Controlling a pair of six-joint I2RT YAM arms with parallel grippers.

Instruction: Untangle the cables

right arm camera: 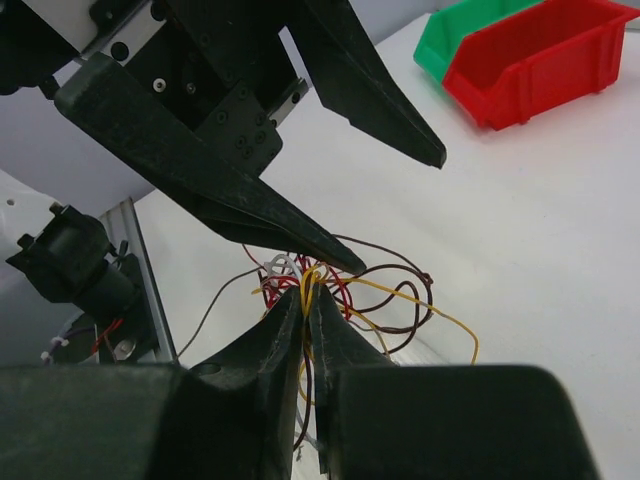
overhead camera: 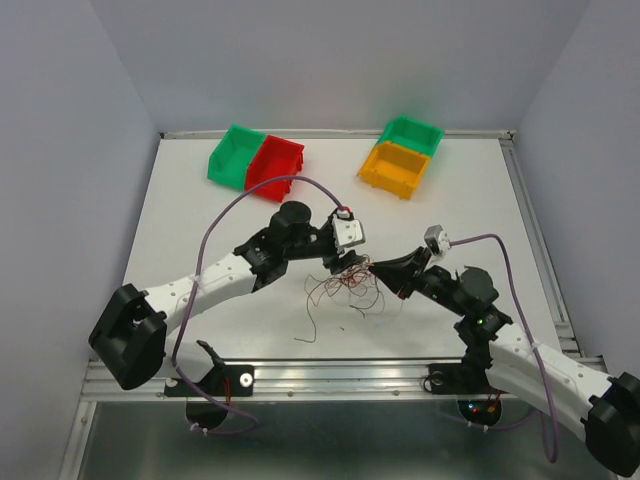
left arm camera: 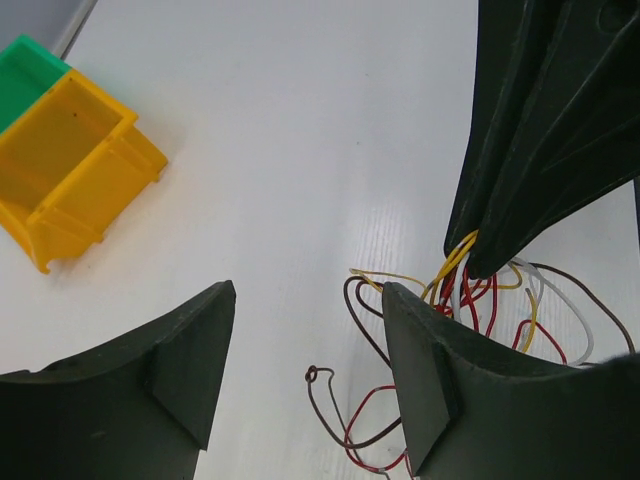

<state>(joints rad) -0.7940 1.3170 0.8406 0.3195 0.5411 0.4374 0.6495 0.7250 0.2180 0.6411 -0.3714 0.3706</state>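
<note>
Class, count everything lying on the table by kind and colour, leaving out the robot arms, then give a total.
Green bins: 2
Red bin: 1
Yellow bin: 1
Cable tangle: 1
Total: 5

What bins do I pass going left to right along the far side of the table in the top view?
left green bin → red bin → yellow bin. A second green bin sits just behind the yellow one and overlaps it, so I leave it out of the order.
</note>
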